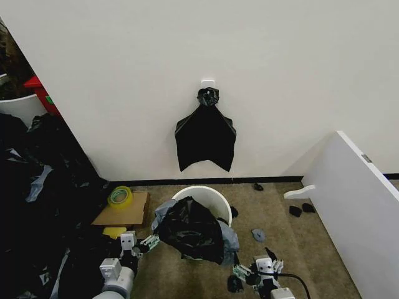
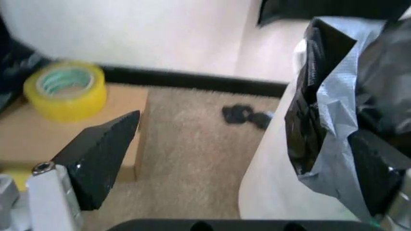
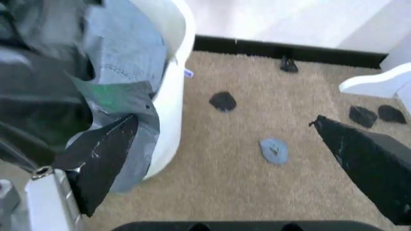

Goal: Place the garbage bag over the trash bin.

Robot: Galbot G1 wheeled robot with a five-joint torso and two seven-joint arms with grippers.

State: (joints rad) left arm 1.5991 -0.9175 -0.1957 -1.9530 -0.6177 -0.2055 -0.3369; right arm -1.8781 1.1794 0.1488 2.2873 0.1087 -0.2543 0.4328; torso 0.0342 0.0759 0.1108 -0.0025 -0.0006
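Observation:
The trash bin [image 1: 209,194] is a round white bucket on the carpet by the wall. The garbage bag [image 1: 191,230], black and crinkled with grey folds, lies bunched over the bin's near rim and spills down its front. My left gripper [image 1: 148,242] is open just beside the bag's left edge. In the left wrist view one of its fingers [image 2: 378,174] sits against the bag's grey fold [image 2: 324,113], next to the bin wall [image 2: 270,185]. My right gripper [image 1: 244,271] hangs open at the bag's lower right, holding nothing; its wrist view shows the bag [image 3: 45,96] and bin [image 3: 172,91].
A flat black bundle [image 1: 206,134] hangs from a wall hook above the bin. A yellow tape roll [image 1: 120,197] lies on cardboard [image 1: 128,215] to the left, beside a heap of black plastic [image 1: 37,199]. A white panel [image 1: 358,212] stands at right. Small scraps [image 3: 275,150] dot the carpet.

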